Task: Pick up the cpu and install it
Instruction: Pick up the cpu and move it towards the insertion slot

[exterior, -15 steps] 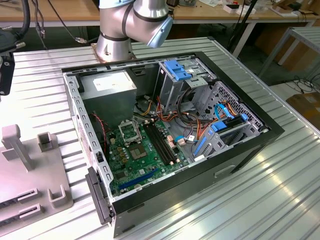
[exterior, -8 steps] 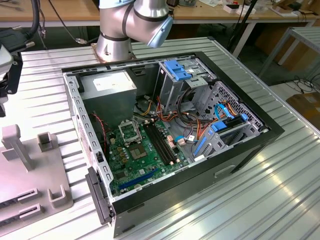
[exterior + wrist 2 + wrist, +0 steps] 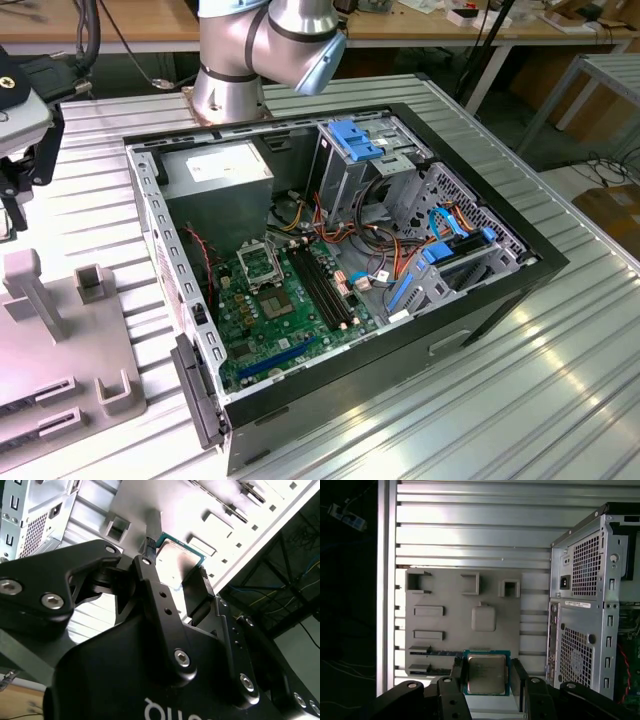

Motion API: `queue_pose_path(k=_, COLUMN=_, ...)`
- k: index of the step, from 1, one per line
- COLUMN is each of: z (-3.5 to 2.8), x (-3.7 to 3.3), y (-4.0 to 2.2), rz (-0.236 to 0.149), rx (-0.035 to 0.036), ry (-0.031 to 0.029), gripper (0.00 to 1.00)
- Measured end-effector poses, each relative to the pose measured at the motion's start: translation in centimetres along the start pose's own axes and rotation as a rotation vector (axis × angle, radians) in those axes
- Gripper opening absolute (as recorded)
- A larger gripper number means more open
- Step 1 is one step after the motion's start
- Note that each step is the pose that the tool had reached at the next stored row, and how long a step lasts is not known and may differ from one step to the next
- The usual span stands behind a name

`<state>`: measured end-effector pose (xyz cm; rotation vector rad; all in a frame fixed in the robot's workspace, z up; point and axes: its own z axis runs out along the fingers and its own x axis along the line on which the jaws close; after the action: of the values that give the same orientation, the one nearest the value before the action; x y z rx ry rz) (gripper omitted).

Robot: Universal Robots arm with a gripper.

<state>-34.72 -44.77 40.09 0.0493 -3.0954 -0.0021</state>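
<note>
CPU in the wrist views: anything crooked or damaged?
Nothing stands out. In the first wrist view the cpu sits square between the jaws, edges parallel to them, with no visible chip or bend. It hangs over the grey fixture plate, beside the computer case.

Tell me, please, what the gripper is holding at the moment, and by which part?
The gripper holds the cpu, clamped by two opposite side edges.
</note>
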Motion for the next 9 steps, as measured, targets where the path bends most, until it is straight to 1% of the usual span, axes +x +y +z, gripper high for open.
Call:
queue_pose_path(k=3, z=-0.02, x=-0.4, y=-0.01, rz=0.0, rx=0.0, ry=0.0, gripper=0.47)
queue_pose_path(k=9, z=-0.06, x=-1.42, y=-0.04, rz=0.0, rx=0.0, ry=0.0, gripper=0.47)
